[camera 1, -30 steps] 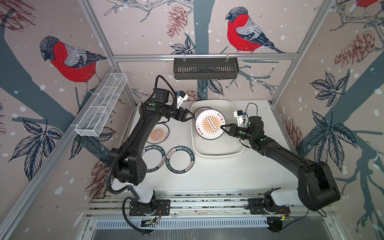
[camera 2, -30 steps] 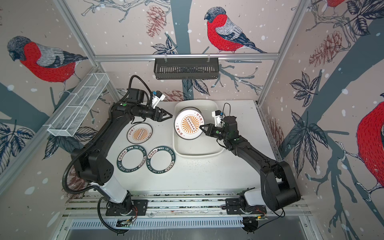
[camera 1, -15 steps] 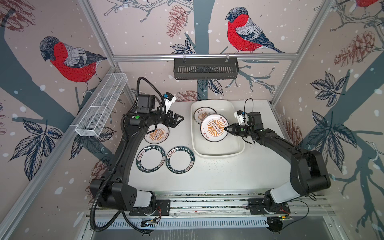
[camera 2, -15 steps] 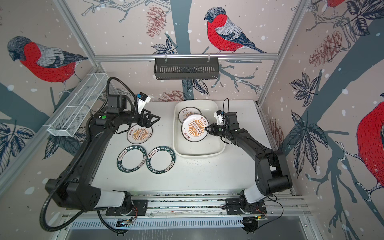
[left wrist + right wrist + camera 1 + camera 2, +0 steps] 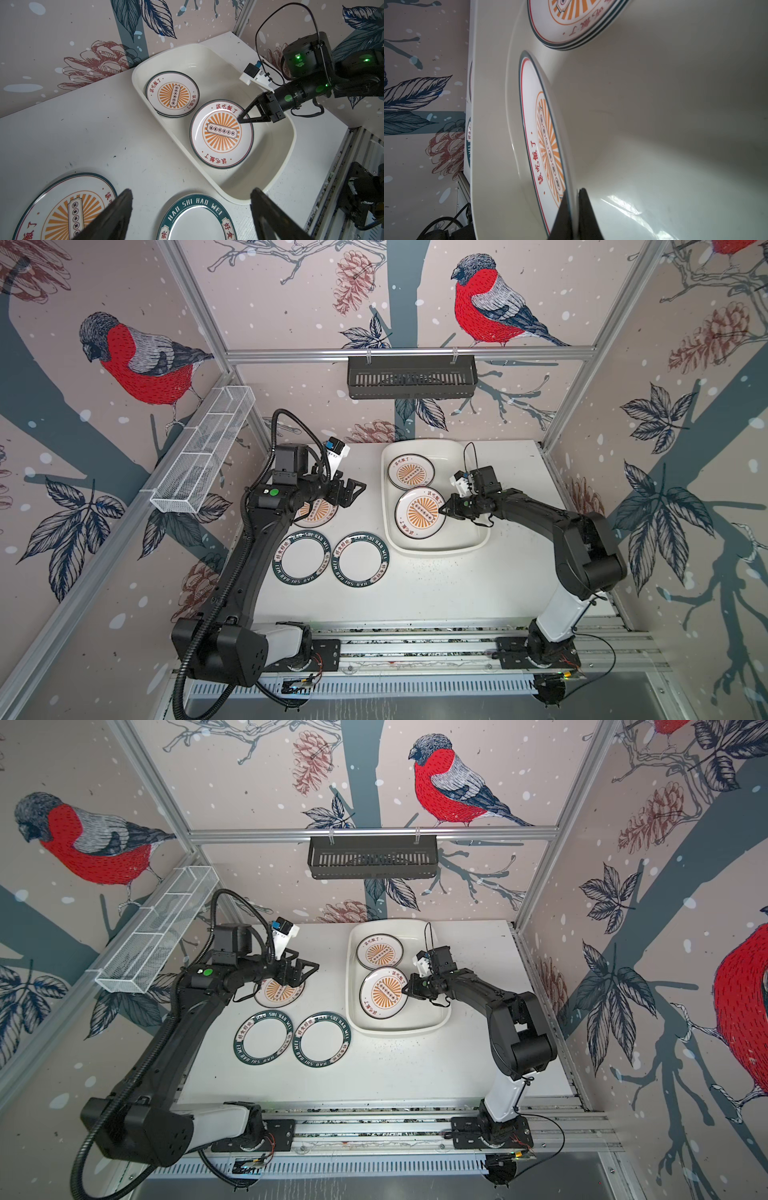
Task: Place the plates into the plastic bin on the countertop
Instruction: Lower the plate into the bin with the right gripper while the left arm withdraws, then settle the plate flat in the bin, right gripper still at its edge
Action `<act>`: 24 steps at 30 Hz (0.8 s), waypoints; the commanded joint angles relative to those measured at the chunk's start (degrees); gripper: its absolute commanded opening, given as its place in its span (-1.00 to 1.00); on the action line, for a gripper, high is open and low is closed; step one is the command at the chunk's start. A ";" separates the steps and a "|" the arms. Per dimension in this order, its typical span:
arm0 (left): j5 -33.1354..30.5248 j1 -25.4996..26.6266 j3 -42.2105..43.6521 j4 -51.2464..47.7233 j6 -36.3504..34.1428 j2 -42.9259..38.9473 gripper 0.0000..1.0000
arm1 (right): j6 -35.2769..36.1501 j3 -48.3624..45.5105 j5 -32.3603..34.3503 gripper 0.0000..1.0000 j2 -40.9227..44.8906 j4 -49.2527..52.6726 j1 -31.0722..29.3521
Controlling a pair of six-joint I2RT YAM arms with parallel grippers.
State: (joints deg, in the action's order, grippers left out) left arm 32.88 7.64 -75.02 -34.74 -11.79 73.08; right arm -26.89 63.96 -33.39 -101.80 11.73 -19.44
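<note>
- In hand: right pincer [image 5: 241, 120] pinched narrow on the rim of a round white plate with an orange sunburst centre [image 5: 221, 134], inside the large shallow white plastic bin [image 5: 453, 546], in its near half. Cannot tell whether the plate's free edge rests on the bin floor.
- Risk: letting go while the gripped edge is raised. The plate would drop, clatter, and perhaps skid against the bin wall.
- A stack of matching sunburst plates [image 5: 172, 96] sits at the bin's far end, just beside the held plate. Risk: any push toward that end rides the held rim onto the stack and leaves it tilted, or shoves the stack.
- Risk on pulling out: fingers grip both faces of the rim. Backing away before the jaws part would drag the plate up the bin wall.
- On the left arm's side of the bin: left pincer [image 5: 355, 495] wide and empty, hovering above a second sunburst plate [image 5: 318, 517] lying flat on the white speckled table [image 5: 436, 589]. The rim is low, so the fingers may skate over it or nudge the plate away.
- Off the bin's near corner on that side: one white plate with a dark green lettered rim [image 5: 301, 559] and its twin [image 5: 360, 559], close together. Lifting one may knock the other.
- Both arms work near the bin. Reaching in together risks a collision.
</note>
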 commanded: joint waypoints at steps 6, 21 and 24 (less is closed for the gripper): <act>1.38 -0.15 0.59 3.28 0.20 -0.40 0.76 | -0.62 2.72 -0.88 -0.93 -3.95 0.80 -0.64; 1.44 -0.16 0.91 3.10 0.10 -0.51 0.76 | -1.06 4.11 -0.22 -0.72 -7.35 2.67 -0.77; 1.57 -0.18 0.96 3.10 0.10 -0.61 0.76 | -1.02 4.48 0.14 -0.66 -7.63 3.33 -0.89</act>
State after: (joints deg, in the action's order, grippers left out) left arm 33.30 7.62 -74.11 -33.28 -11.18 72.86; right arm -28.36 67.83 -34.17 -109.10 14.15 -20.21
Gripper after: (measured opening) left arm 0.880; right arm 0.163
